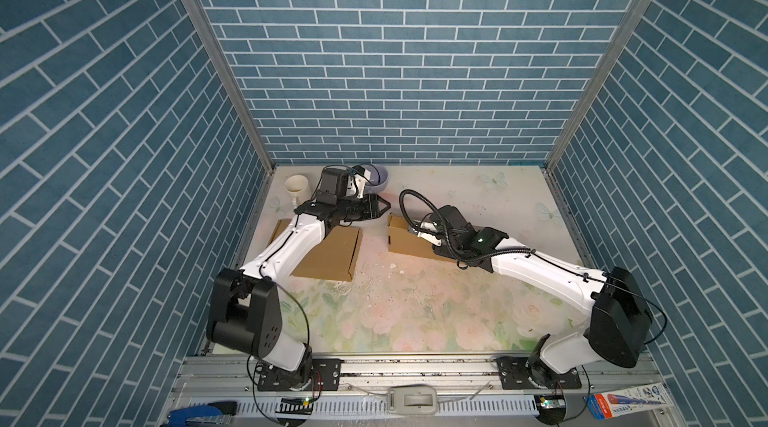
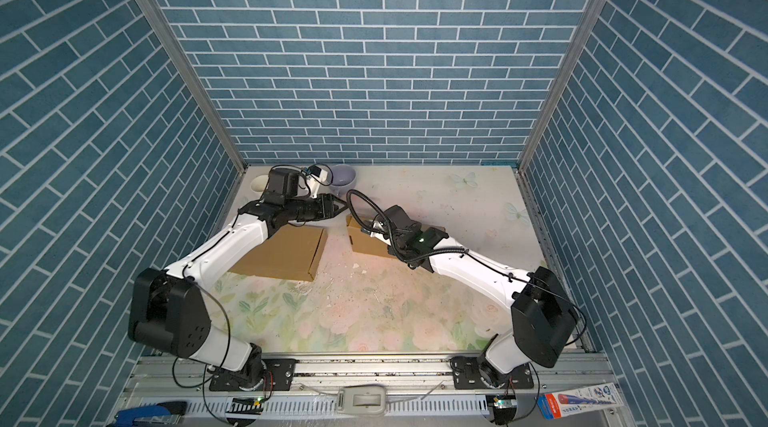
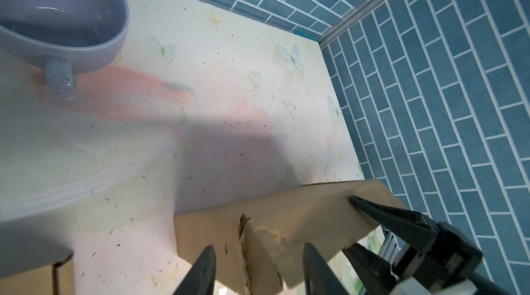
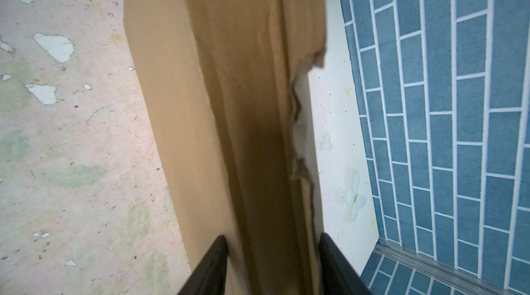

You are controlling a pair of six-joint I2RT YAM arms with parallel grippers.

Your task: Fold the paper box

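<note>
Purple bowl (image 3: pixel 57 15) cut by edge, paper box (image 4: pixel 215 78) blurred up close, flat cardboard (image 1: pixel 332 254) partly under left arm (image 1: pixel 291 242)

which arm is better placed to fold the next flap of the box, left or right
Right, likely. The right pincer straddles a raised wall of the box, a finger on each side; the left pincer hangs open near its end, holding nothing.

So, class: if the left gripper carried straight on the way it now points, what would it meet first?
Most likely the box: in the left wrist view its wall lies just ahead of the left gripper, whose jaws stand open. Whether the tips would strike it or skim over is unclear.
</note>
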